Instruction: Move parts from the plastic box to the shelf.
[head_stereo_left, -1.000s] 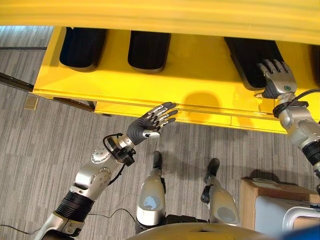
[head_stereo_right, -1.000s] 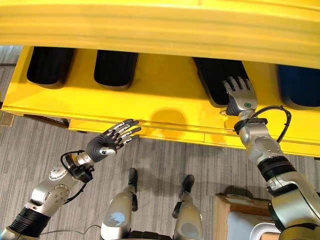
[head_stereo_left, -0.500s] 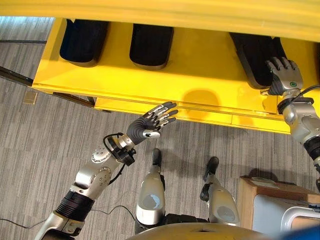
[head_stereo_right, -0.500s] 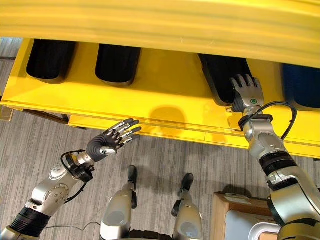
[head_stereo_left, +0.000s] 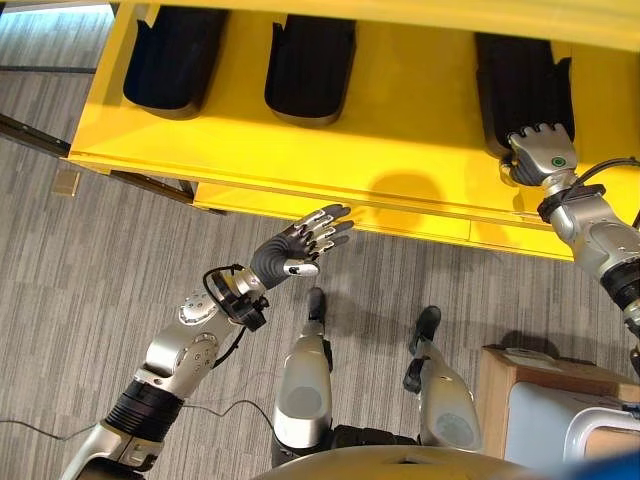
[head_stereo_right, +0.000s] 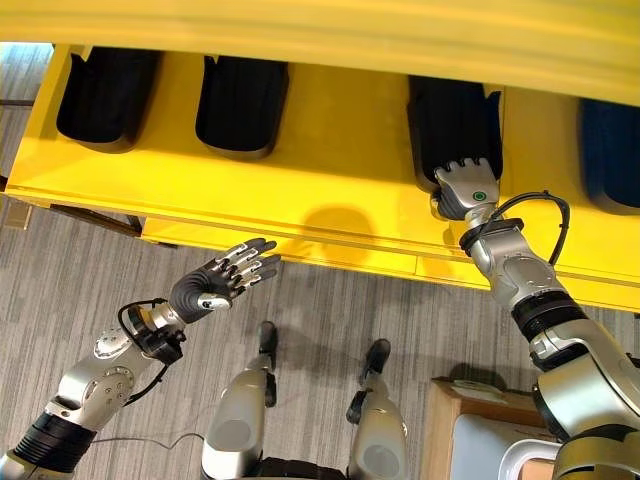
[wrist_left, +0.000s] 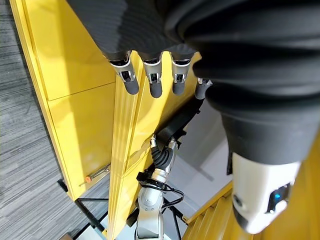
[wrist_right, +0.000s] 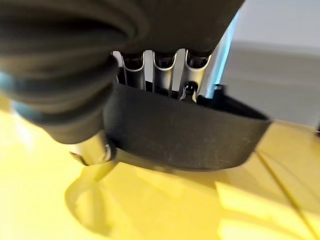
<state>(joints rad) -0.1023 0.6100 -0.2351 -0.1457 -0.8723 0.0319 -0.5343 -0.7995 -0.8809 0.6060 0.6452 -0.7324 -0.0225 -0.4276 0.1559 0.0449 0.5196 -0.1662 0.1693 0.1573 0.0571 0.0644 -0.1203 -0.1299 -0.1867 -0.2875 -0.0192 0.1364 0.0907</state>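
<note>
shelf: a yellow shelf (head_stereo_left: 300, 150) spans the far side of the scene, with a grey floor (head_stereo_left: 90, 300) in front of it; all places below are given relative to this shelf.
parts on the shelf: three black parts lie on its surface in a row. one black part (head_stereo_left: 168, 62) sits near its left end, a second black part (head_stereo_left: 310, 72) just to the right of that, and a third black part (head_stereo_left: 520, 85) well apart toward the right end.
blue item: a dark blue item (head_stereo_right: 612, 150) lies on the shelf beyond the third part, at the right edge of the right eye view.
right hand: the right hand (head_stereo_left: 538, 152) is over the shelf at the near end of the third black part. in the right wrist view its fingers (wrist_right: 165, 67) reach over the part's raised rim and go down behind it, so i cannot tell whether they clasp it or lie loose.
left hand: the left hand (head_stereo_left: 300, 245) hovers just in front of the shelf's front edge, over the floor, palm turned toward me, fingers straight and relaxed, holding nothing.
box: a pale box on a wooden stand (head_stereo_left: 530, 385) shows in front of the shelf, at the lower right; its contents are not visible.
</note>
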